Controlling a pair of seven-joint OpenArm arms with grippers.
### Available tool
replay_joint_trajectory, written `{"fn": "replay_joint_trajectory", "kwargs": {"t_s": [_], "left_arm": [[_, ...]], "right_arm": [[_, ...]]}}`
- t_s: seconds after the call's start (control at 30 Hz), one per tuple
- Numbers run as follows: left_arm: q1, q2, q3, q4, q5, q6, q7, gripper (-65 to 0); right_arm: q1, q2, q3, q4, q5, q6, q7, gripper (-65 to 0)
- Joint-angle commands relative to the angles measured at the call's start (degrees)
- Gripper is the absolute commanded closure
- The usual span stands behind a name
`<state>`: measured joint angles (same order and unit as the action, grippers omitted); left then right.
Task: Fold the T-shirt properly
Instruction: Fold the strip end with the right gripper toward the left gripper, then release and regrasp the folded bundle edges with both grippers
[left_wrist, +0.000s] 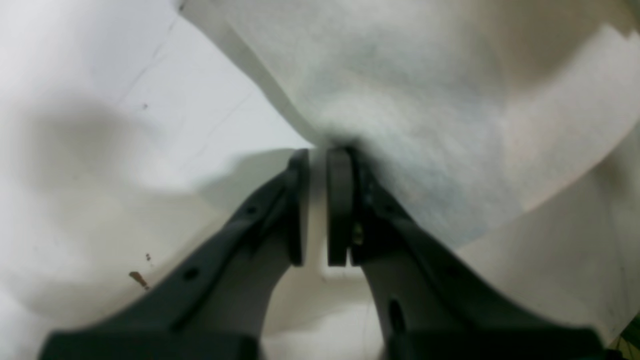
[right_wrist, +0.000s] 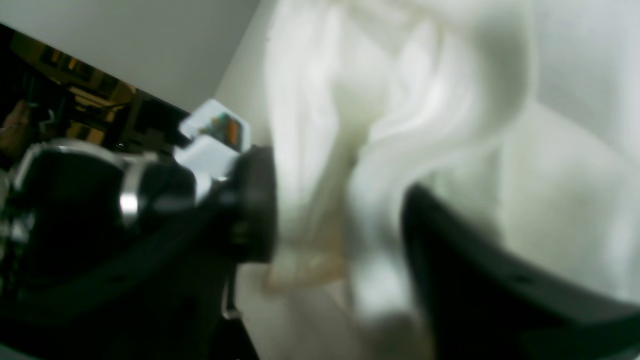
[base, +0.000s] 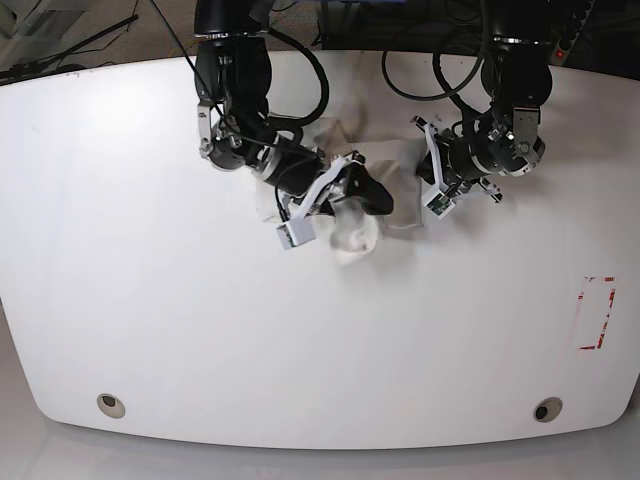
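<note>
**A:** How many shirts are there, and where?

**B:** Just one T-shirt (base: 352, 232). It is white and all bunched up, near the far middle of the white tabletop (base: 150, 300), between the two arms. No print shows from above.

**A:** How many end effectors?

**B:** Two. The right end effector (base: 372, 200) is on the left side of the base view. It is held up well above the tabletop, over the crumpled shirt.

**A:** Is it holding the shirt?

**B:** In the right wrist view, a thick fold of the T-shirt (right_wrist: 340, 165) runs between its two dark fingers (right_wrist: 257, 205). The fingers are apart with cloth filling the gap. The picture is too blurry to tell if they squeeze it.

**A:** And the other one?

**B:** The left end effector (left_wrist: 318, 205) has its two flat pads (left_wrist: 340, 200) almost together, with only a thin gap. The T-shirt (left_wrist: 425, 115) touches the tips, but I cannot tell if any cloth is pinched.

**A:** Anything else on the tabletop?

**B:** One red marked box (base: 596, 313) near the right edge, well apart from the shirt. Also two round holes, one (base: 111, 405) at the near left and one (base: 546, 410) at the near right.
</note>
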<state>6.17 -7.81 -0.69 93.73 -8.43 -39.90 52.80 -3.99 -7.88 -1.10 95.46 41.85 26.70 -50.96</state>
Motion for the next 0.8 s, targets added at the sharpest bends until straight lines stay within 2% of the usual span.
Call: {"fn": "replay_joint_trajectory", "kwargs": {"t_s": [0.0, 0.1, 0.27, 0.4, 0.5, 0.63, 0.77], "left_arm": [[-0.1, -0.1, 0.2, 0.2, 0.7, -0.1, 1.4, -4.9], [-0.1, -0.1, 0.1, 0.2, 0.7, -0.1, 1.3, -4.9], [-0.2, 0.0, -0.1, 0.8, 0.6, -0.1, 1.3, -4.9], [-0.2, 0.3, -3.0, 5.3, 0.3, -0.1, 1.2, -4.9], [-0.2, 0.7, -5.5, 7.9, -2.3, -0.1, 1.2, -4.9], [-0.2, 0.5, -9.2, 11.3, -6.0, -0.1, 1.4, -4.9], [0.0, -0.2, -13.5, 12.5, -6.7, -0.1, 1.4, -4.9]], "right_arm": [[1.8, 0.4, -4.0, 1.3, -1.4, -3.7, 1.6, -43.0], [2.3, 1.1, -7.9, 2.1, -4.3, -6.5, 1.6, -47.6], [1.6, 4.3, -12.8, 9.4, -7.2, -7.0, 1.8, -45.7], [-0.4, 6.8, -13.0, 15.4, -7.2, -7.0, 1.8, -45.7], [-0.5, 7.5, -13.0, 16.0, -7.3, -6.8, 1.8, -45.7], [-1.4, 10.0, -12.9, 16.2, -7.1, -6.8, 1.7, -43.6], [-2.8, 11.6, -12.8, 17.2, -7.1, -6.7, 1.7, -41.4]]}}
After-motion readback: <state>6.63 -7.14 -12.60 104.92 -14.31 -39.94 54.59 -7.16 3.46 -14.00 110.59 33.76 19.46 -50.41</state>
